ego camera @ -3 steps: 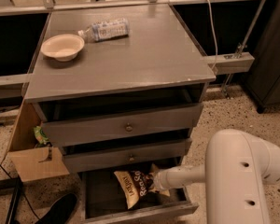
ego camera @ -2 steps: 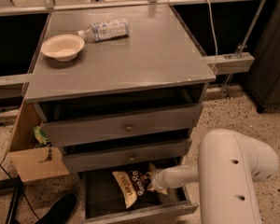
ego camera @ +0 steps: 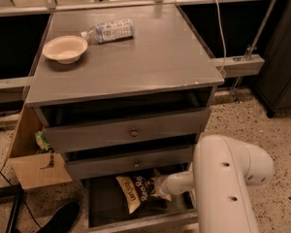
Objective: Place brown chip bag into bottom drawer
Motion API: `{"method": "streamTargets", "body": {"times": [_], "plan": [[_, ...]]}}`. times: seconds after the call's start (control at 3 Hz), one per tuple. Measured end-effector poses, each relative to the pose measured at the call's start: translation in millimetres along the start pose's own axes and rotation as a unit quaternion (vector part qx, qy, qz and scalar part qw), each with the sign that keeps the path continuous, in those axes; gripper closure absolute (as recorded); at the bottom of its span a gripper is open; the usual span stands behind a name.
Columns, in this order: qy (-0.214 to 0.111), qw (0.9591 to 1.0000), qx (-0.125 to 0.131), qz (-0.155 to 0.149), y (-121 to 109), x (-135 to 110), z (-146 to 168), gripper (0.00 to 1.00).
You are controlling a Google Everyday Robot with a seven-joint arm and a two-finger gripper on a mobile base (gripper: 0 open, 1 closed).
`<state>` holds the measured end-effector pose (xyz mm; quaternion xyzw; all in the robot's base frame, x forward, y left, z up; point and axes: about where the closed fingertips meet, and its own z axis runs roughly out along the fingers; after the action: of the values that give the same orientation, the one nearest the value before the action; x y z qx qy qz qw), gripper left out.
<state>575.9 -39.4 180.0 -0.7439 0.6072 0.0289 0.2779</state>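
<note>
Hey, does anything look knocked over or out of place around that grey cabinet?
The water bottle lies on its side on the cabinet top near the bowl. The brown chip bag leans crookedly in the bottom drawer, with the gripper at its right edge. Nothing looks spilled.

Grey cabinet top point(ego camera: 155, 57): tan bowl point(ego camera: 65, 49) upright near left edge, plastic water bottle point(ego camera: 108, 31) lying on side just beside it, toward back. Upper knobbed drawer point(ego camera: 97, 136), lower knobbed drawer point(ego camera: 102, 168), both pulled slightly out. Cardboard box point(ego camera: 36, 169) at cabinet's left, green packet point(ego camera: 42, 141) inside. Black shoe point(ego camera: 58, 220) on speckled floor point(ego camera: 281, 130), front left. Gripper point(ego camera: 158, 187) low, just below lower knobbed drawer.
</note>
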Motion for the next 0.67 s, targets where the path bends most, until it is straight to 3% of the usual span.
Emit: {"method": "streamTargets", "body": {"times": [0.33,0.67], "plan": [[-0.016,0.9998,0.005,0.005,-2,6,10,1.0],[-0.072,0.9969,0.008,0.03,-12,-1,20,1.0]]}}
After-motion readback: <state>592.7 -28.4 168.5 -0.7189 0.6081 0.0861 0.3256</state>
